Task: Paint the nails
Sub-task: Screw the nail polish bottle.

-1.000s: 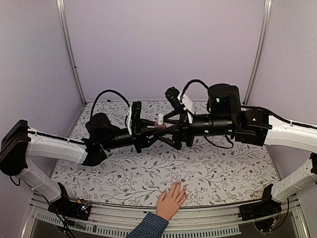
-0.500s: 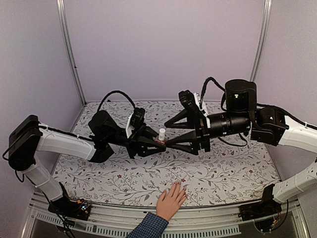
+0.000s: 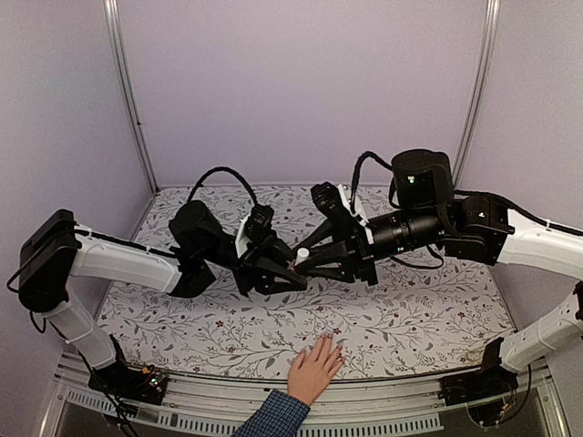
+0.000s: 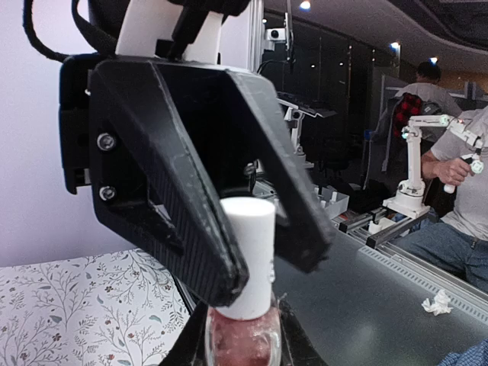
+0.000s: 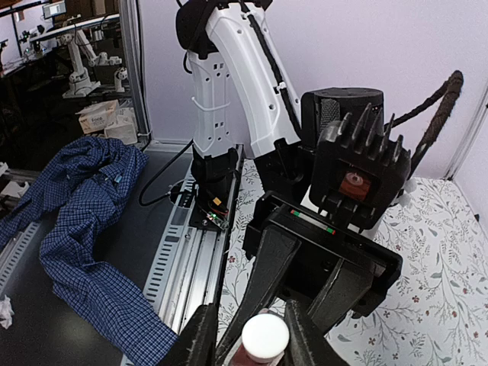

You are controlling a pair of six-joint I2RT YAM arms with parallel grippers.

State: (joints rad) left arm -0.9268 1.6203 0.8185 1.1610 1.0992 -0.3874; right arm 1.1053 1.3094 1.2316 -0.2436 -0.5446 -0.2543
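Observation:
A small pink polish bottle [image 3: 295, 265] with a white cap [image 4: 248, 252] hangs in mid-air above the flowered table, my left gripper [image 3: 288, 270] shut on its glass body [image 4: 242, 339]. From the right, my right gripper [image 3: 302, 259] straddles the cap [image 5: 264, 337]. Its jaws are narrowed, and a slim gap still shows on one side in the right wrist view. A light-skinned hand [image 3: 315, 368] in a blue checked sleeve [image 3: 273, 417] lies flat at the table's near edge. The nails [image 3: 330, 345] tip its fingers, too small to make out.
The two arms meet over the middle of the flowered tablecloth [image 3: 410, 309]. A metal rail [image 3: 383, 405] runs along the near edge, with both arm bases on it. Upright frame posts [image 3: 127, 91] stand at the back corners. Blue checked cloth [image 5: 84, 229] lies beyond the rail.
Both grippers have come nearer with the bottle between them. The right jaws have narrowed from wide open to close around the cap. The hand has stayed still.

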